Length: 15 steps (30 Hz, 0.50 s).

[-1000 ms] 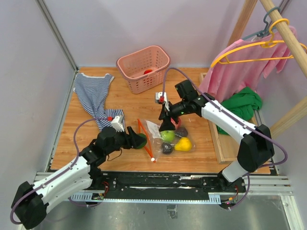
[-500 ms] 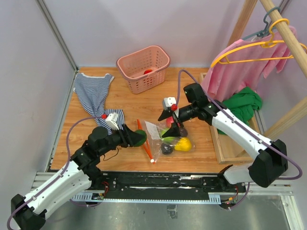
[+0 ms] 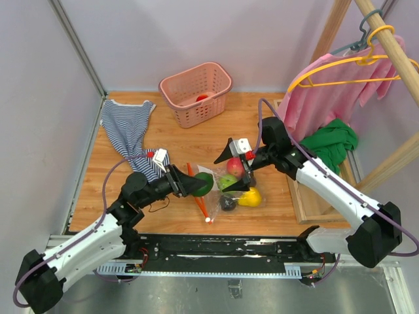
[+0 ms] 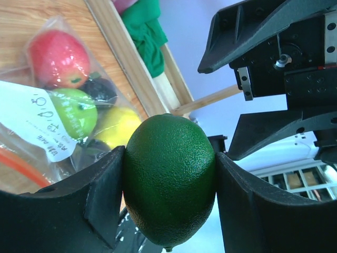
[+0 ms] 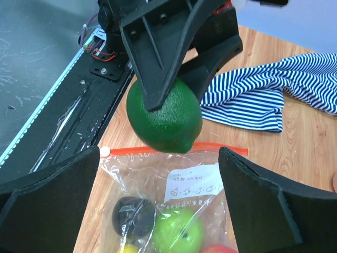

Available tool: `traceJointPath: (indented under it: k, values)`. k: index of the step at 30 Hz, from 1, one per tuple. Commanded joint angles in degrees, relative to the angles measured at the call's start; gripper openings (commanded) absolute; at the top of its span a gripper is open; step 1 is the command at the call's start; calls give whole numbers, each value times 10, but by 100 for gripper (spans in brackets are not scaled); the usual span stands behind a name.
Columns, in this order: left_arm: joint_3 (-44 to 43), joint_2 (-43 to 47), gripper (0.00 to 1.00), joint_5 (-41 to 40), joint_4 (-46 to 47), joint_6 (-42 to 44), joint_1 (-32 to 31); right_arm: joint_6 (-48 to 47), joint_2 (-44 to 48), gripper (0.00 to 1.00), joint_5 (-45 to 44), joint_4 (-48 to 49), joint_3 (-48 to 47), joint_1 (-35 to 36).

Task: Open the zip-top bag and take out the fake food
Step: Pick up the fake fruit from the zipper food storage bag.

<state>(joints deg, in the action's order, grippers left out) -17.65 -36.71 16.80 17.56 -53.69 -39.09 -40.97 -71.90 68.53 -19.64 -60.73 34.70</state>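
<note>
Wooden worktop [image 3: 190, 140] carried the zip-top bag [image 3: 209, 175] near its middle, between the two arms, with the red-orange zip strip [image 3: 198, 190] along the edge facing the left arm. Inside the clear plastic lay a red apple [image 3: 234, 166], a light green fruit [image 3: 227, 181], a yellow fruit [image 3: 250, 197] and a dark piece [image 3: 228, 202]. One dark green fruit [image 4: 169, 179] was outside the bag, pinched between both fingers of the left claw [image 3: 196, 184] and held off the worktop just beside the zip strip. The right claw [image 3: 228, 174] hung over the bag with its fingers spread wide, gripping nothing. Further back stood a pink basket [image 3: 196, 91]; a striped cloth [image 3: 127, 131] lay to the left, and a pink garment [image 3: 327, 91] and a green cloth [image 3: 330, 144] to the right.
</note>
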Motion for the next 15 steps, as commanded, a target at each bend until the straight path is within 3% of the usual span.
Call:
traceJointPath:
  k: [1, 15]
  values:
    - [20, -35, 27, 39, 162, -56, -3, 68, 9, 96, 29, 78, 18, -7]
    - [57, -149, 27, 43, 389, -166, -2, 150, 5, 99, 14, 157, 39, 25]
